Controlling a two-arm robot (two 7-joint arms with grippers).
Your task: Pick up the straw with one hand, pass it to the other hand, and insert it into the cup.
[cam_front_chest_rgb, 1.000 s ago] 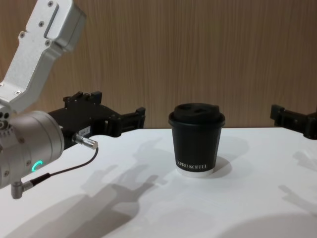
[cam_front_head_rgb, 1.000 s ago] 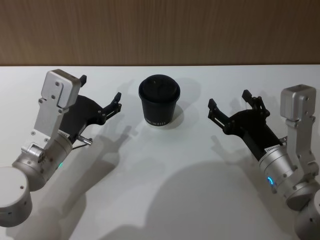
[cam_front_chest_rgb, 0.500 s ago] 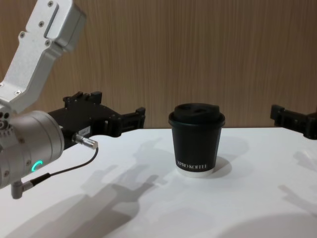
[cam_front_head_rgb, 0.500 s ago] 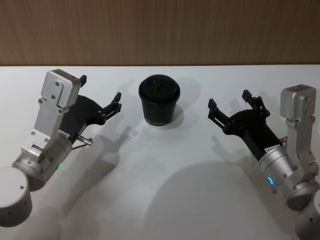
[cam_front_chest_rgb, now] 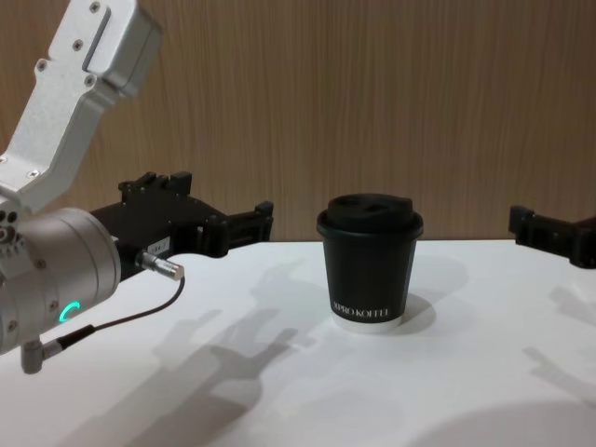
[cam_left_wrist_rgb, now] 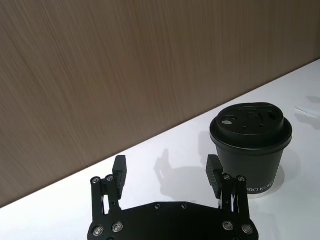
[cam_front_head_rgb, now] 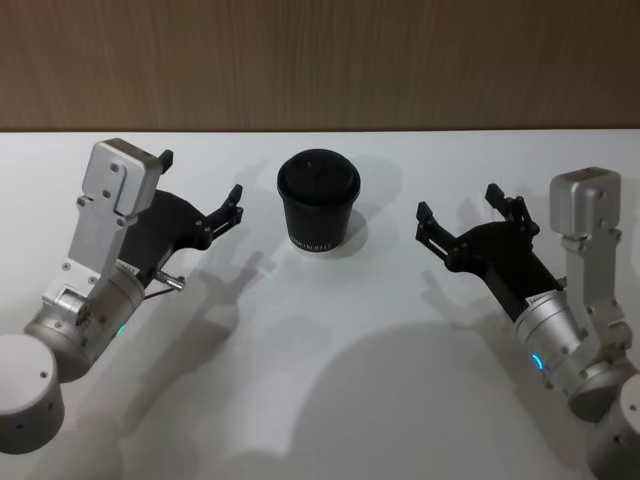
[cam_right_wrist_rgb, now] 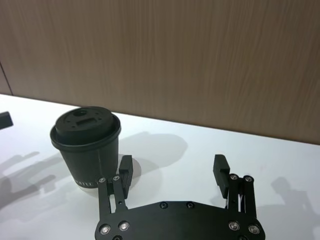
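The black lidded cup (cam_front_head_rgb: pixel 318 205) stands upright on the white table (cam_front_head_rgb: pixel 330 350), between my two arms. My left gripper (cam_front_head_rgb: pixel 200 177) hovers to the cup's left, open and holding nothing, with its fingers pointing toward the cup. My right gripper (cam_front_head_rgb: pixel 458 200) hovers to the cup's right, also open and holding nothing. The left wrist view has the cup (cam_left_wrist_rgb: pixel 250 145) just beyond the open left gripper (cam_left_wrist_rgb: pixel 166 165). In the right wrist view the cup (cam_right_wrist_rgb: pixel 87 145) stands beyond the open right gripper (cam_right_wrist_rgb: pixel 172 162). The chest view shows the cup (cam_front_chest_rgb: pixel 370 265) from the side, with white lettering. The straw is just in view at the right edge of the left wrist view, on the table beyond the cup.
A brown wood-grain wall (cam_front_head_rgb: pixel 320 60) runs along the table's far edge. The arms cast shadows on the table around the cup. A thin black cable (cam_front_chest_rgb: pixel 121 321) hangs from the left wrist.
The right arm has shifted slightly toward the left and a little lower. The left arm and the cup have not moved.
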